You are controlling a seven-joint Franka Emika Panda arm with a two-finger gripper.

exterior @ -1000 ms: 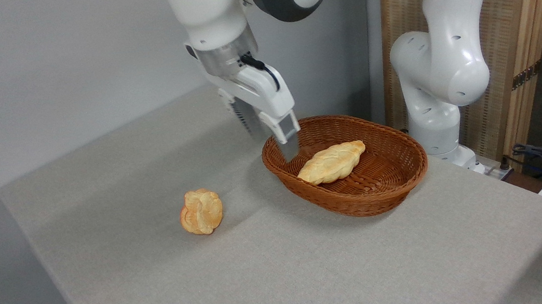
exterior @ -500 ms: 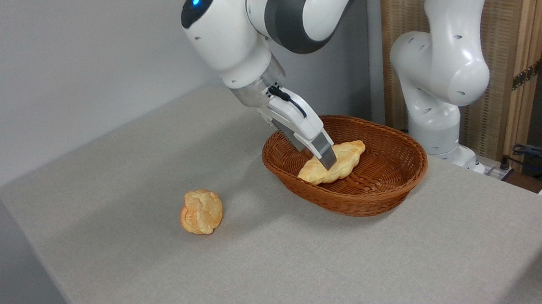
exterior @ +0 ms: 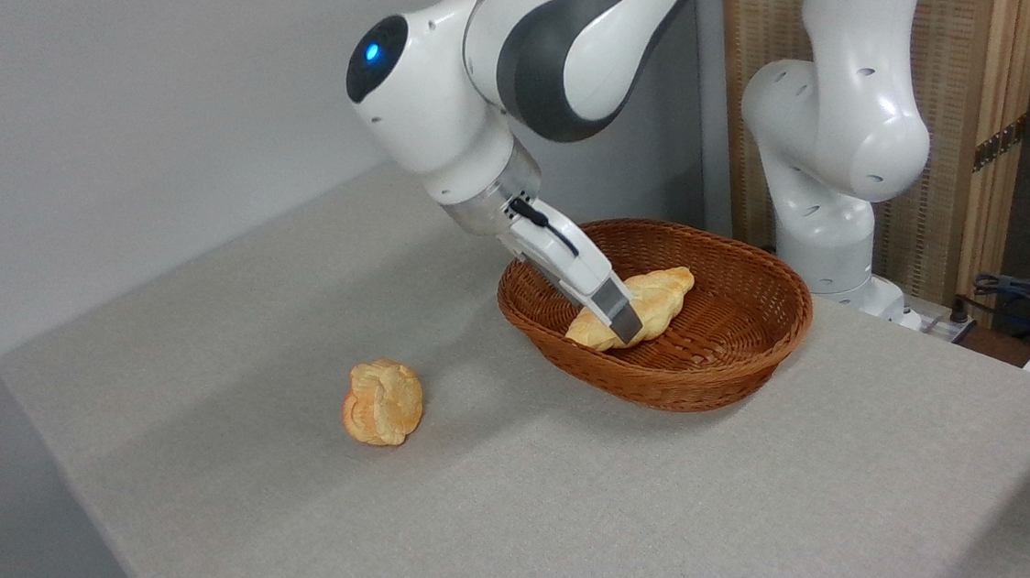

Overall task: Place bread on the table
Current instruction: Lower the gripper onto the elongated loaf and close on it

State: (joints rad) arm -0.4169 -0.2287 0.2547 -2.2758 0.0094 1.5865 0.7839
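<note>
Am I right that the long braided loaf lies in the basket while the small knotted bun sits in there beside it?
Not quite. The camera view shows the braided loaf in the basket, but the knotted bun sits outside it, on the table.

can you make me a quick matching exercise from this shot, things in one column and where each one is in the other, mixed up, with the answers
Things:
1. braided loaf
2. knotted bun
3. wicker basket
4. claw

Places:
A. on the bare grey table, left of the basket
B. lying inside the basket
C. lowered into the basket, at the loaf's middle
D. standing on the table near the arm's white base

Pairs: 1-B, 2-A, 3-D, 4-C
</note>
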